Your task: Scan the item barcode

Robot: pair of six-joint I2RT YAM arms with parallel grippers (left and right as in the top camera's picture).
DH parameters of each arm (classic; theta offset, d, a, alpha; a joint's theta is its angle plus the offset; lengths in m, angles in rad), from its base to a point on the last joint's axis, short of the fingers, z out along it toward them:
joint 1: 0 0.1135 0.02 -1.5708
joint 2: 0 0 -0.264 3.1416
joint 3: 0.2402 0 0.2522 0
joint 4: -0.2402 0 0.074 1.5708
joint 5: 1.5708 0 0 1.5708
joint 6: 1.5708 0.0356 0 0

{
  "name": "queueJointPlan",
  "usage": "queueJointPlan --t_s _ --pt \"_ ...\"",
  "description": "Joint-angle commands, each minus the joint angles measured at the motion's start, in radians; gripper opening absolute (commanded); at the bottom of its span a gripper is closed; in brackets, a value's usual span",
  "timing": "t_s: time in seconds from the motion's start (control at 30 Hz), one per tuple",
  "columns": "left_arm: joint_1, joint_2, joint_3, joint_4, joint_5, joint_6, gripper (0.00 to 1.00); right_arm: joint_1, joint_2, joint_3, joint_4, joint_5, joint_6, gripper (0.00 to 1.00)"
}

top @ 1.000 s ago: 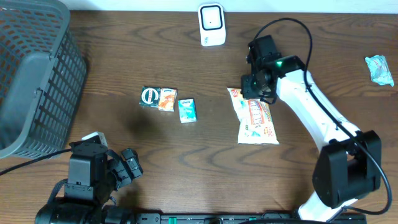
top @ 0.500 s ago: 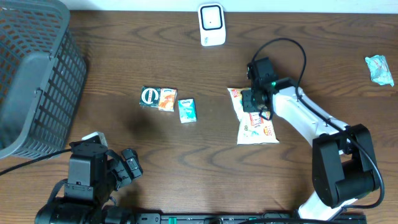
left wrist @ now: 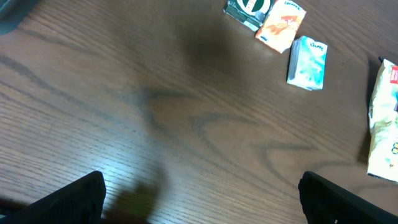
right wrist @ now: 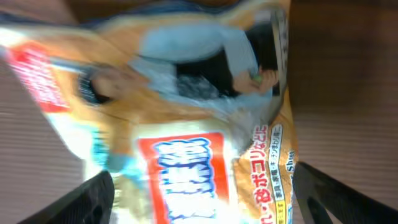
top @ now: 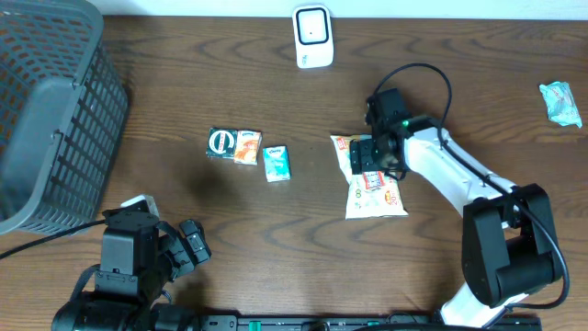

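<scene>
An orange-and-white snack bag (top: 377, 195) with red print lies flat on the wooden table, right of centre. My right gripper (top: 371, 160) hangs over its upper end, open. In the right wrist view the bag (right wrist: 186, 112) fills the frame, blurred, and the right gripper (right wrist: 214, 199) has one black finger on each side of it, wide apart. The white scanner (top: 312, 37) stands at the back edge. My left gripper (top: 188, 244) rests open at the front left; in the left wrist view this gripper (left wrist: 202, 199) has only bare table between its fingers.
A grey mesh basket (top: 55, 119) stands at the left. A green-and-orange packet (top: 234, 145) and a small teal packet (top: 276, 163) lie left of centre. A teal wrapper (top: 559, 101) sits at the far right edge.
My right gripper came down onto the snack bag and its jaws spread wide. The bag has shifted slightly left. The left arm has not moved.
</scene>
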Motion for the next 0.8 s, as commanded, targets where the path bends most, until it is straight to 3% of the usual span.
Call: queueJointPlan --t_s 0.0,0.17,0.3,0.47,0.63,0.7,0.77 --pt "0.002 -0.004 -0.002 -0.002 -0.009 0.002 0.97 0.004 -0.045 0.124 -0.112 -0.032 0.006 0.88" --pt "0.002 -0.004 -0.002 -0.003 -0.009 0.002 0.98 0.004 -0.045 0.149 -0.278 -0.105 0.005 0.87" --pt "0.002 -0.004 -0.002 -0.002 -0.009 0.002 0.98 0.015 -0.045 0.107 -0.375 -0.108 0.005 0.79" --pt "0.002 -0.004 -0.002 -0.003 -0.009 0.002 0.98 0.032 -0.045 -0.004 -0.319 -0.106 0.006 0.73" --pt "0.002 -0.004 -0.002 -0.002 -0.009 0.002 0.98 0.036 -0.045 -0.124 -0.206 -0.106 0.043 0.61" --pt "0.002 -0.004 -0.002 -0.002 -0.009 0.002 0.98 0.036 -0.045 -0.168 -0.159 -0.106 0.043 0.61" --pt "0.002 -0.004 -0.002 -0.002 -0.009 0.002 0.98 0.036 -0.045 -0.195 -0.134 -0.106 0.044 0.69"
